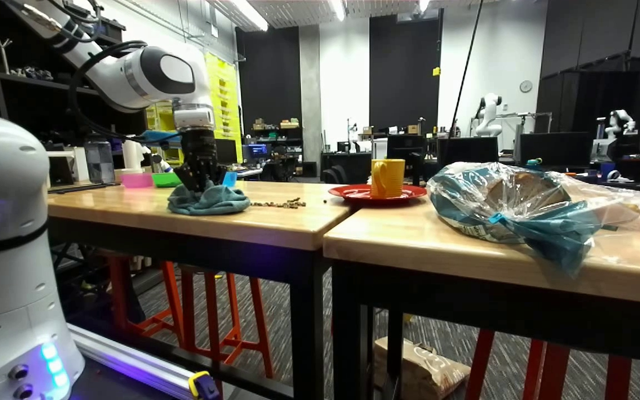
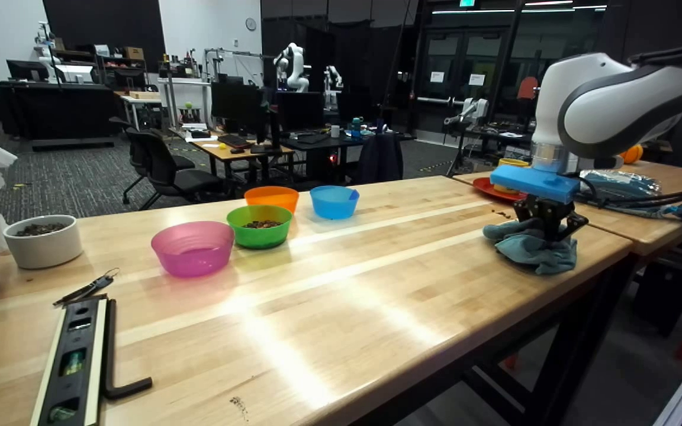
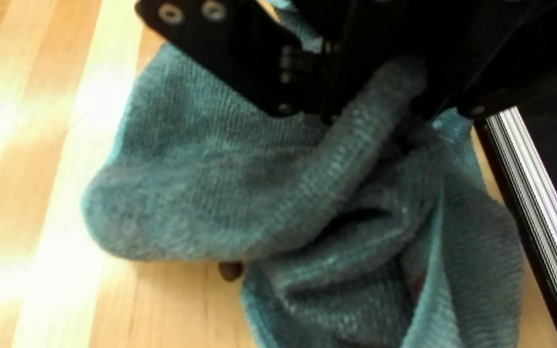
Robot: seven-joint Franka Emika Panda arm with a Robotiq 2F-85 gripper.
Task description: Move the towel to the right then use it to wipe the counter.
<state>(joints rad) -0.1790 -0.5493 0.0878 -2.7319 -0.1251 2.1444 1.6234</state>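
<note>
The towel is a crumpled blue-green cloth near the front edge of the wooden counter [image 2: 329, 307]. It shows in both exterior views [image 1: 209, 203] [image 2: 533, 254] and fills much of the wrist view [image 3: 201, 208]. My gripper [image 1: 203, 186] points down into it from above, also in an exterior view [image 2: 547, 232]. In the wrist view the gripper [image 3: 380, 101] has a fold of the towel pinched between its fingers; the fingertips are partly hidden in cloth and shadow. Brown crumbs [image 1: 286, 204] lie beside the towel. One brown bit [image 3: 230, 270] shows at its edge.
A red plate [image 1: 348, 192] with a yellow mug [image 1: 389, 178] stands past the crumbs, by the gap between tables. A bagged item [image 1: 520, 200] lies beyond. Pink [image 2: 193, 248], green [image 2: 258, 226], orange [image 2: 272, 196] and blue bowls [image 2: 334, 202] and a level [image 2: 74, 361] are on the counter.
</note>
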